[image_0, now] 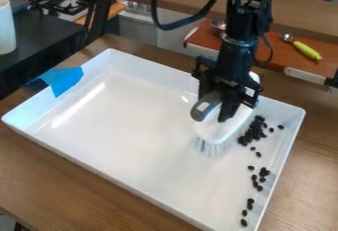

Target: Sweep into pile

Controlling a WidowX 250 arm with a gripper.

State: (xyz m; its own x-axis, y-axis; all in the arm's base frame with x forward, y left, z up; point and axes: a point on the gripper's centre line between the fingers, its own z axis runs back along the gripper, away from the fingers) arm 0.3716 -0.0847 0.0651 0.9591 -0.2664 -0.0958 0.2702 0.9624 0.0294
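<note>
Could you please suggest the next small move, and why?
Perhaps lift the brush and carry it toward the near end of the tray, past the stray dark beans: they trail away from the larger cluster beside the brush.

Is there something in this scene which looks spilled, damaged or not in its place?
Nothing looks spilled or broken: the dark beans lie scattered, but inside the white tray. The one odd thing is the blue tape over the tray's rim at the view's left, perhaps a makeshift patch.
</note>
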